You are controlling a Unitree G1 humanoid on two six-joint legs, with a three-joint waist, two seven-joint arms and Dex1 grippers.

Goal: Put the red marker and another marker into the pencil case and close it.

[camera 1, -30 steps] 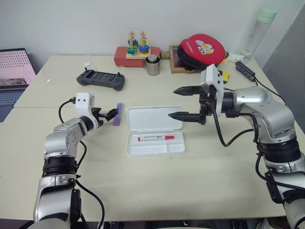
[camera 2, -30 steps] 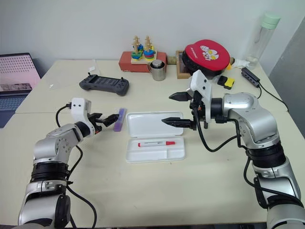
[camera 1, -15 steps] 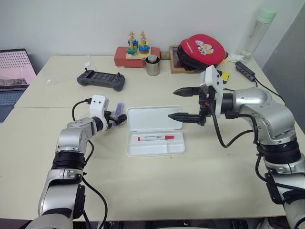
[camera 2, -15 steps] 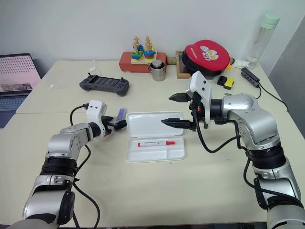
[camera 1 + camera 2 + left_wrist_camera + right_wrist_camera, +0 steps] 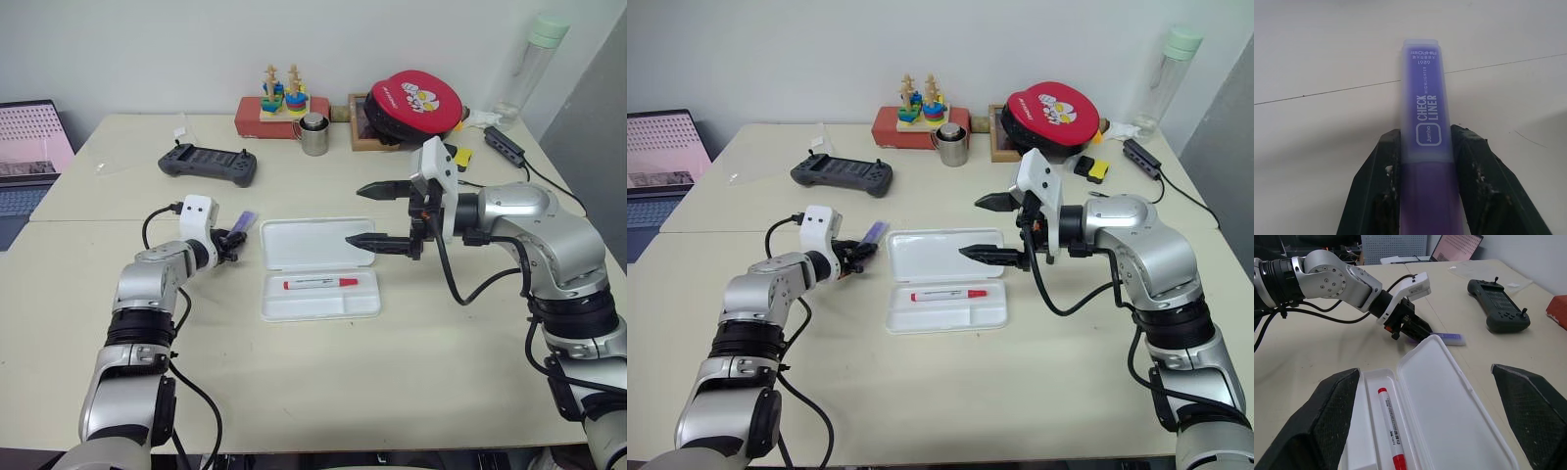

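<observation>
Red marker (image 5: 320,284) is in our case (image 5: 320,269); left gripper (image 5: 1425,147) pinches the highlighter (image 5: 1426,142), right gripper (image 5: 373,214) gapes empty. Lid's still up.

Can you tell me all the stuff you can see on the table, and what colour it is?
pencil case: 1, white, open, middle of the table
red marker: 1, white with red cap, lying in the case's tray
purple highlighter: 1, lilac, left of the case, between the left gripper's fingers
game controller: 1, dark grey, back left
stacking toy: 1, many colours, on a red box at the back
metal cup: 1, silver, back middle
paddle cover: 1, red, back right
bottle: 1, clear with pale green cap, back right corner
laptop: 1, pinkish screen, far left
table: 1, cream
left gripper: 1, black, closed on the highlighter
right gripper: 1, black, open, above the case lid
</observation>
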